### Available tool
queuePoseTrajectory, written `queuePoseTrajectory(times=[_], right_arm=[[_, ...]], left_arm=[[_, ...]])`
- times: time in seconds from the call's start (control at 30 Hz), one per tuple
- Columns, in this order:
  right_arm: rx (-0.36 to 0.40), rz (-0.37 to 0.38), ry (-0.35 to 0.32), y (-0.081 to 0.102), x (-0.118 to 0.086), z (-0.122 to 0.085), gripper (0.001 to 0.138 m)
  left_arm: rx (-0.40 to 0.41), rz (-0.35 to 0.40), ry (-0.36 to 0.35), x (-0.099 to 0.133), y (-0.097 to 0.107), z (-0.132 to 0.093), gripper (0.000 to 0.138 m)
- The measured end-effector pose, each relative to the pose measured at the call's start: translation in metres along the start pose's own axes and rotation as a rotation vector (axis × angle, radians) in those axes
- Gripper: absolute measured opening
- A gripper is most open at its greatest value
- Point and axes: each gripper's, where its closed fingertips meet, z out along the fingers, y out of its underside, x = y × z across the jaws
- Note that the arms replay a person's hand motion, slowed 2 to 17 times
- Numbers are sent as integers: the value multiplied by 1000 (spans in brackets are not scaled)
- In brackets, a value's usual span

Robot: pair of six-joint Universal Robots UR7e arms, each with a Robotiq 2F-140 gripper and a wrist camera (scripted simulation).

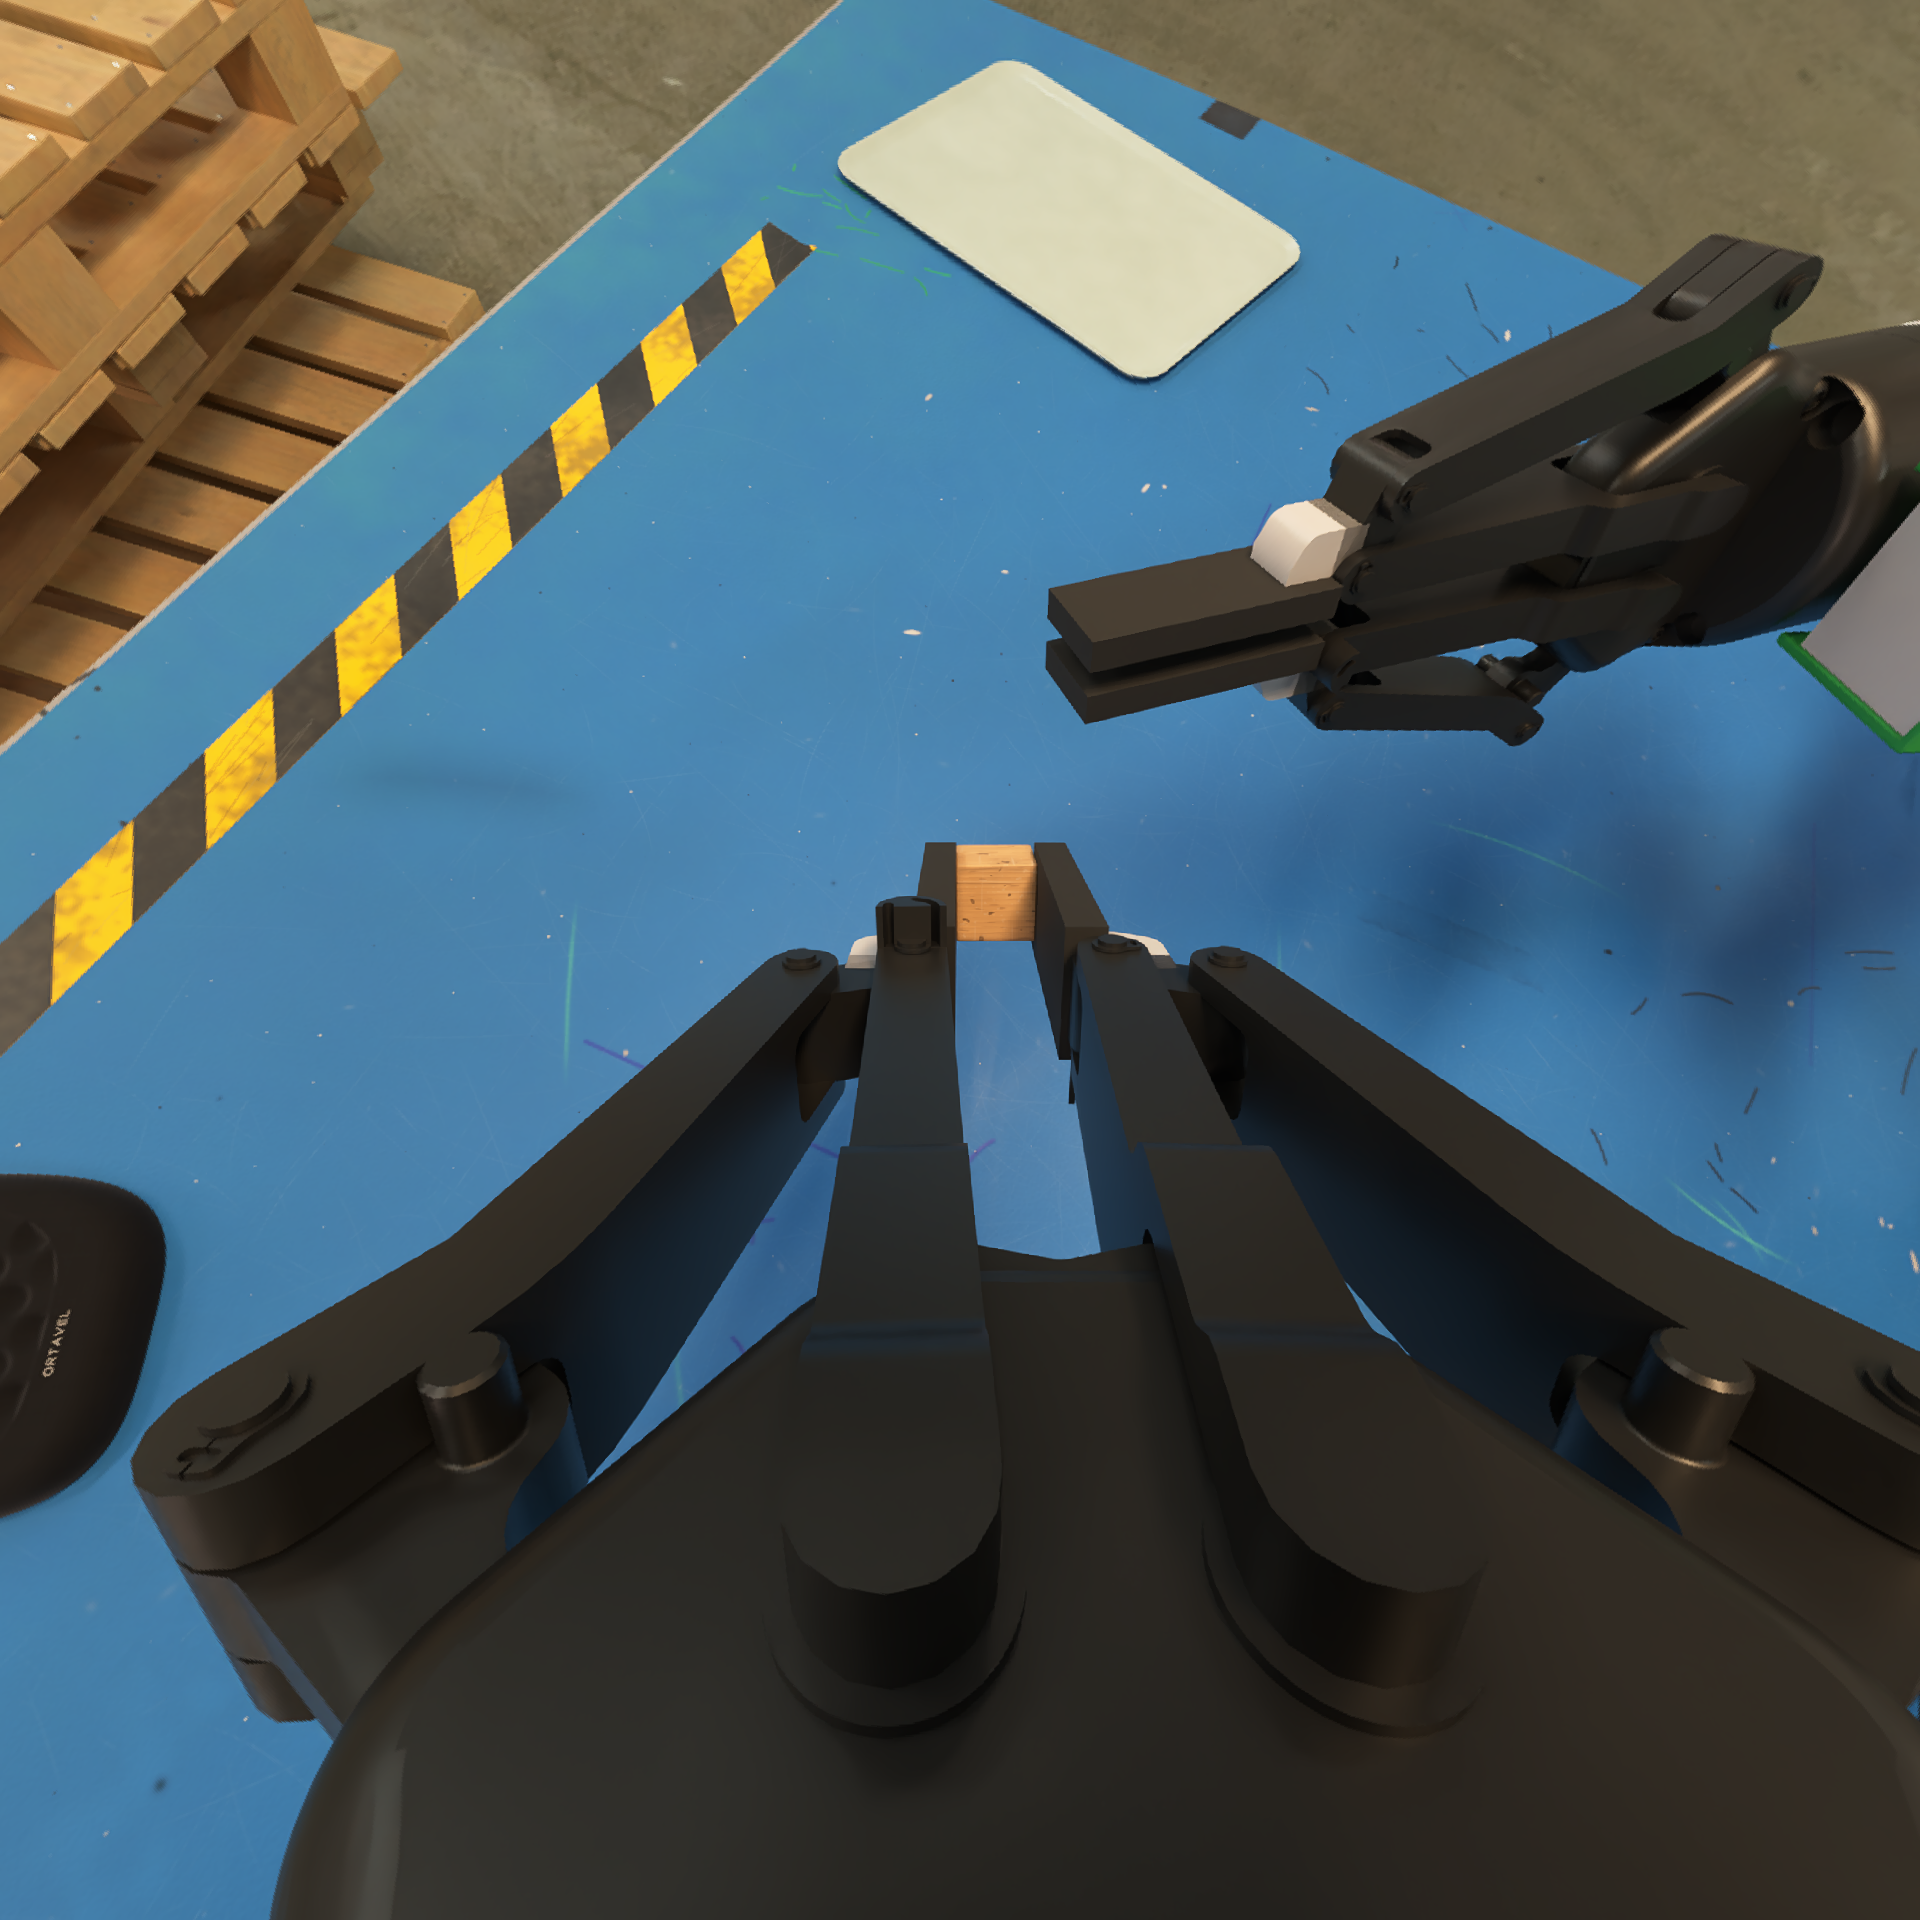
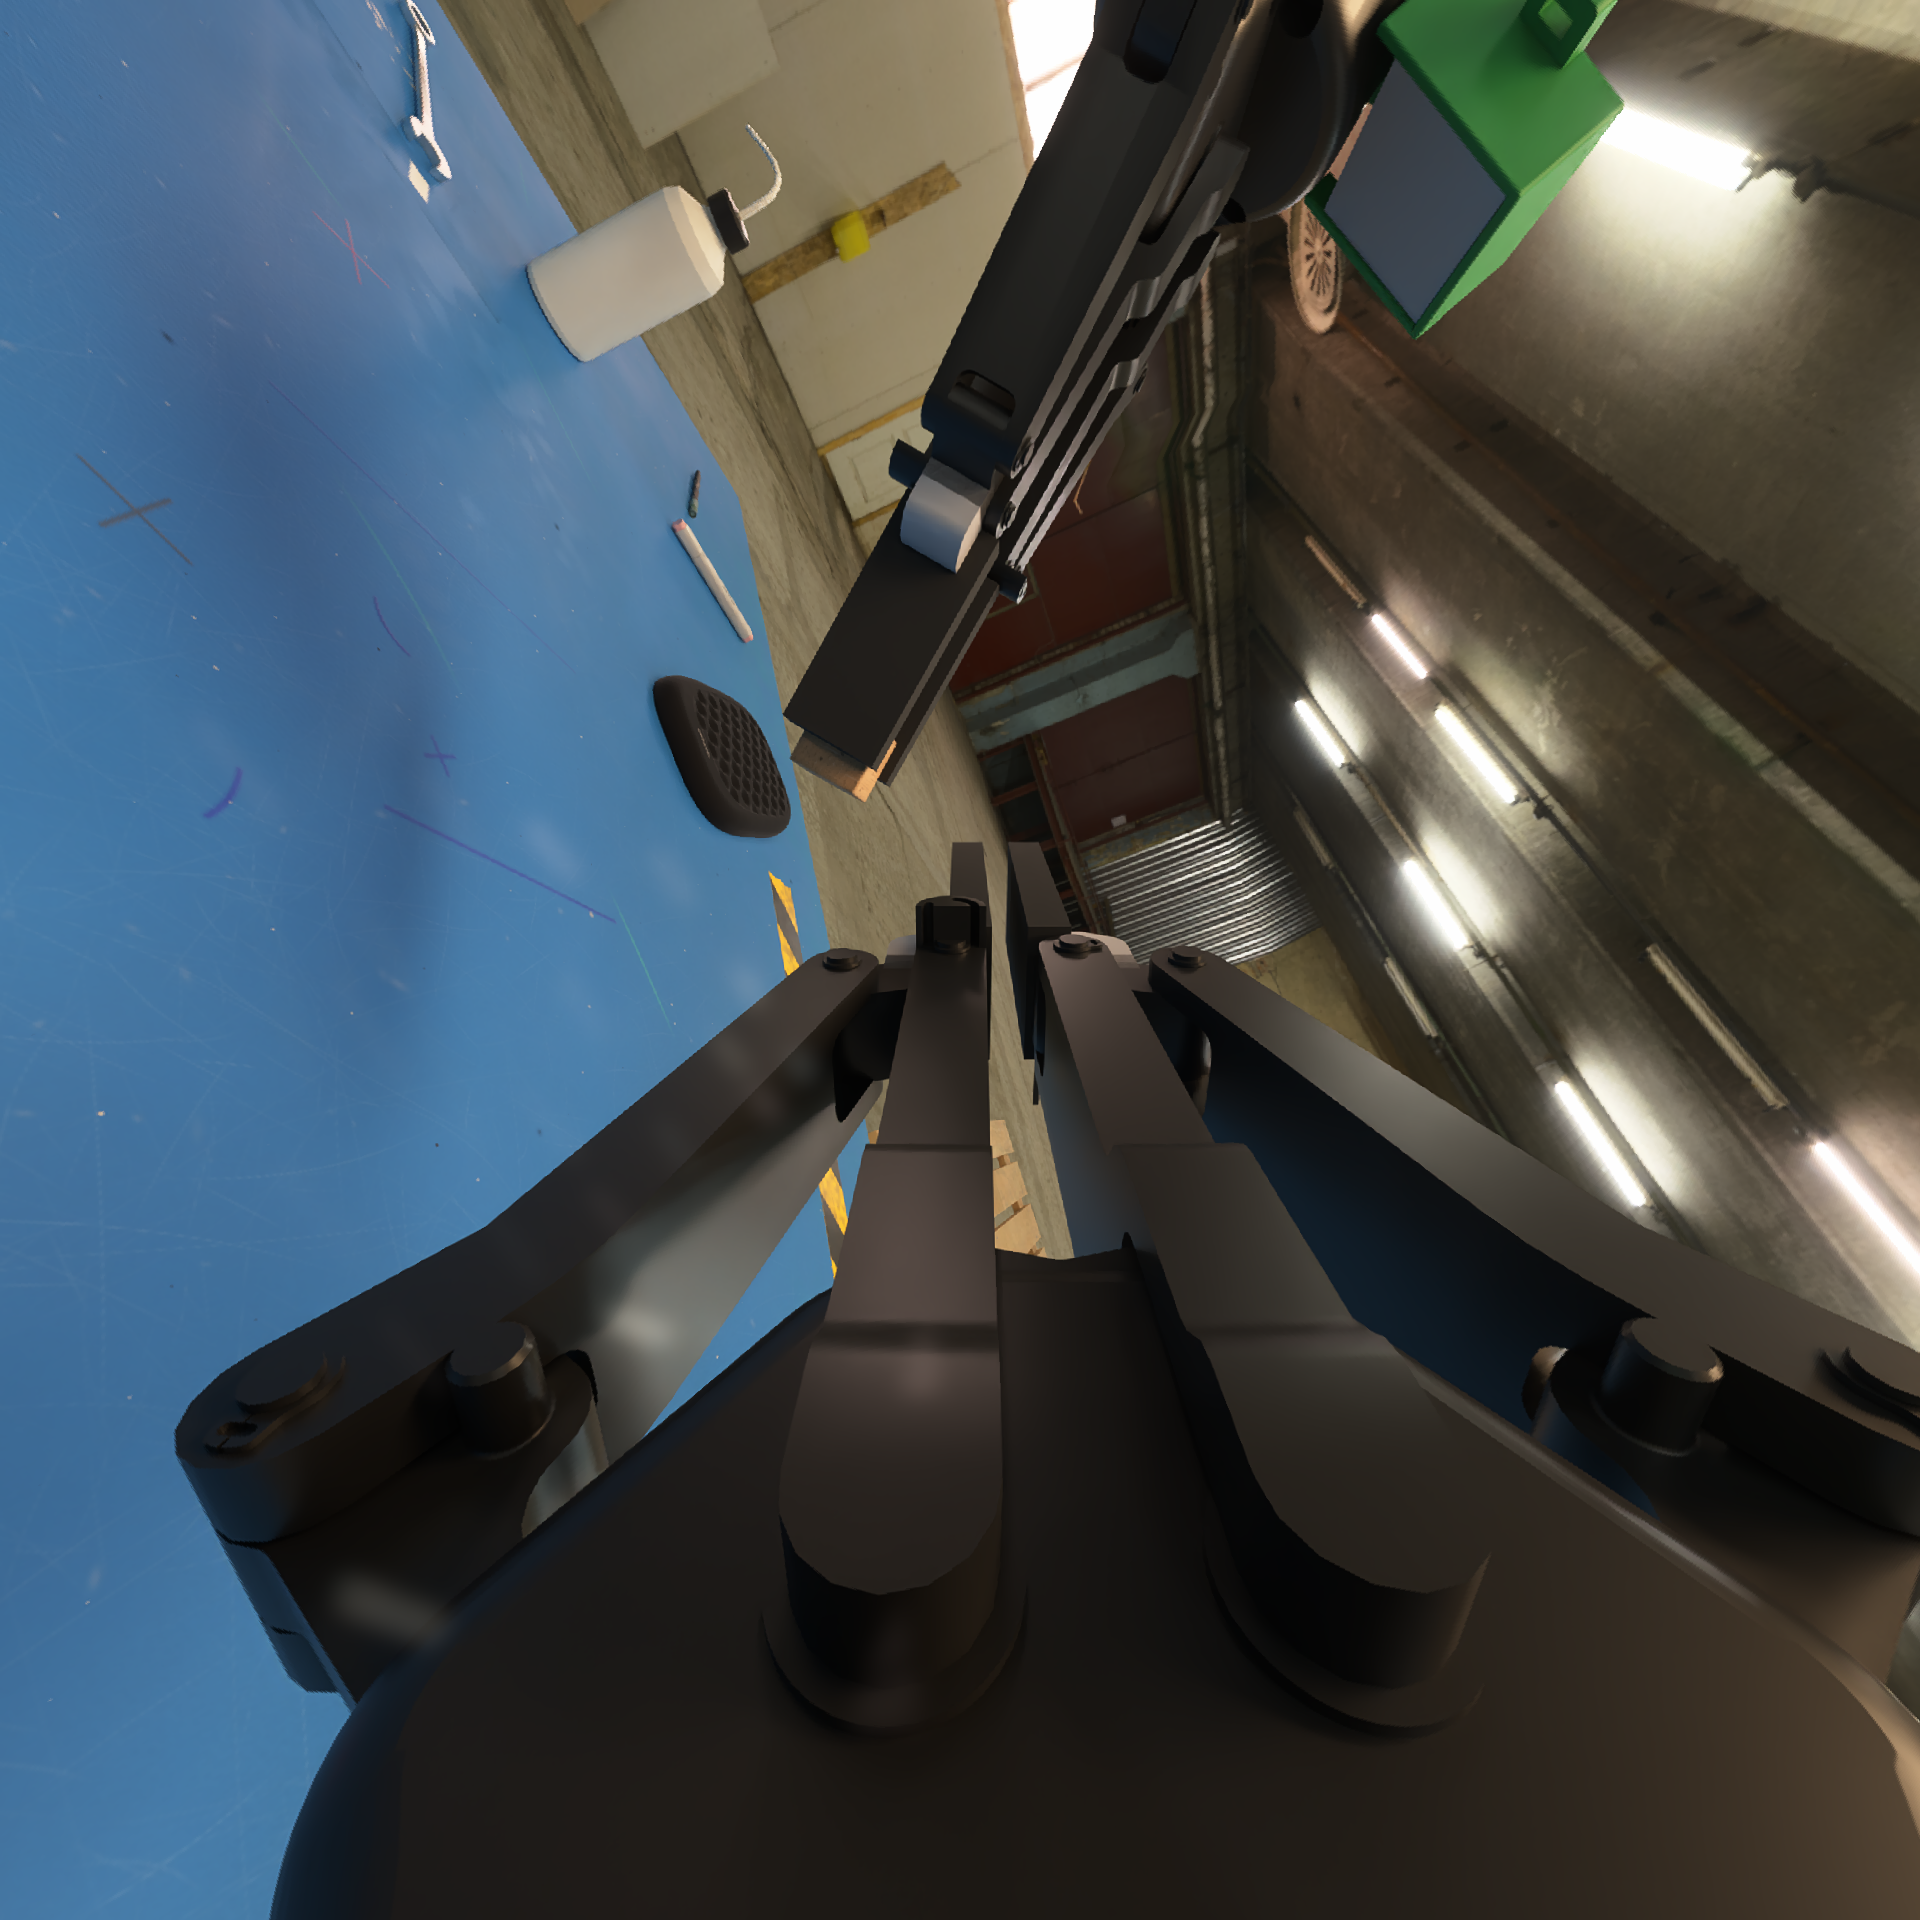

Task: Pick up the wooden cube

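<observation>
The small wooden cube [image 1: 995,891] sits clamped between the two fingertips of my left gripper [image 1: 995,868], held above the blue table [image 1: 727,727]. In the right wrist view the left gripper [image 2: 842,764] comes in from the upper right with the cube [image 2: 831,767] showing at its tips, clear of the table. My right gripper [image 2: 997,868] has its fingers together with nothing between them. It also shows in the left wrist view [image 1: 1070,655], at the right, shut and hovering over the table.
A pale rectangular mat [image 1: 1070,213] lies at the table's far end by a yellow-black striped tape [image 1: 416,613]. A black perforated pad [image 2: 727,753], a white marker [image 2: 712,580], a white bottle [image 2: 634,270] and a wrench [image 2: 424,104] lie on the table. Wooden pallets [image 1: 156,312] stand beyond the edge.
</observation>
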Motion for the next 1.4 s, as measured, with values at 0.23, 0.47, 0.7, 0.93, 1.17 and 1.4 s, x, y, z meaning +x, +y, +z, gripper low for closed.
queuePoseTrajectory(times=[0.23, 0.47, 0.7, 0.93, 1.17, 1.4], right_arm=[[-3, 2, -4, 1, 0, 0, 6], [-4, -4, -5, 2, -1, 0, 6], [-7, -23, -2, 2, -1, 0, 6], [-15, -56, 2, 2, -2, 0, 5], [-25, -97, 10, 2, -3, 0, 5], [-29, -140, 18, 2, -4, 0, 5]], left_arm=[[1, -6, 5, 0, 0, 1, 20], [1, -14, 12, 0, 0, 1, 20], [2, -26, 24, 0, 0, 1, 20], [4, -37, 31, 0, 1, 1, 20], [6, -49, 40, 0, 0, 1, 20], [4, -58, 48, 1, 1, 1, 20]])
